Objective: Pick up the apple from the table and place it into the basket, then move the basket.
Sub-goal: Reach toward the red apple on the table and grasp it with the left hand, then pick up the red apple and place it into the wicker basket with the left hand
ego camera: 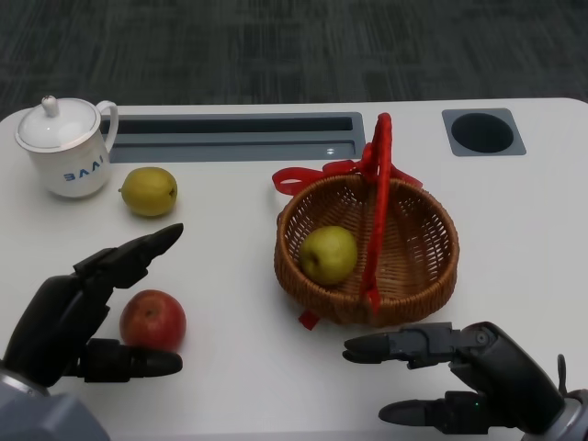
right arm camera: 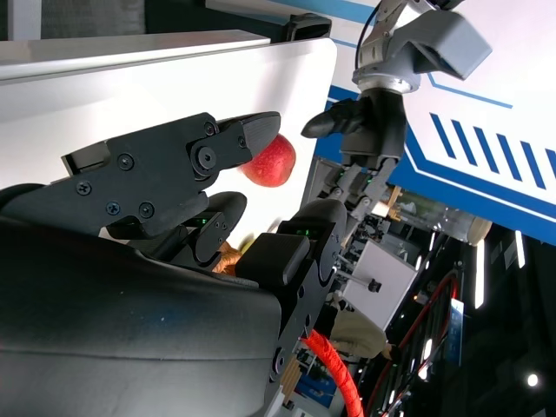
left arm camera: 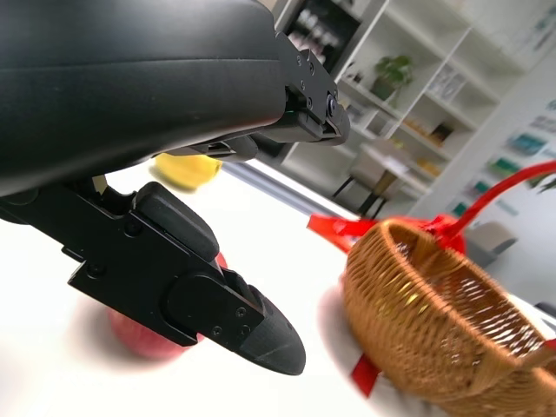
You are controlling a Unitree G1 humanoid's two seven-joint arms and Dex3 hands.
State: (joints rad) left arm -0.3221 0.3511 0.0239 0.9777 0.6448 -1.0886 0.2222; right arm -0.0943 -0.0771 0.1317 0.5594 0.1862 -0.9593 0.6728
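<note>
- Bracketing the red apple without yet closing, the left hand has its fingers spread: the upper ones reach over the fruit at its 11 o'clock, the lower one lies along its 6 o'clock edge, and I cannot tell whether either touches it.
- Spread and holding nothing, the right hand hovers at the basket's 6 o'clock, its upper fingertips near the rim.
- Well apart from the red apple, at its 3 o'clock, the wicker basket holds a green fruit under a red handle.
- Beyond, a yellow-green fruit and a lidded white mug sit at the red apple's 12 o'clock.
- A risk, as I judge it: an off-centre squeeze could squirt the round, smooth apple out sideways, and the handle could catch the hand on the way in.
</note>
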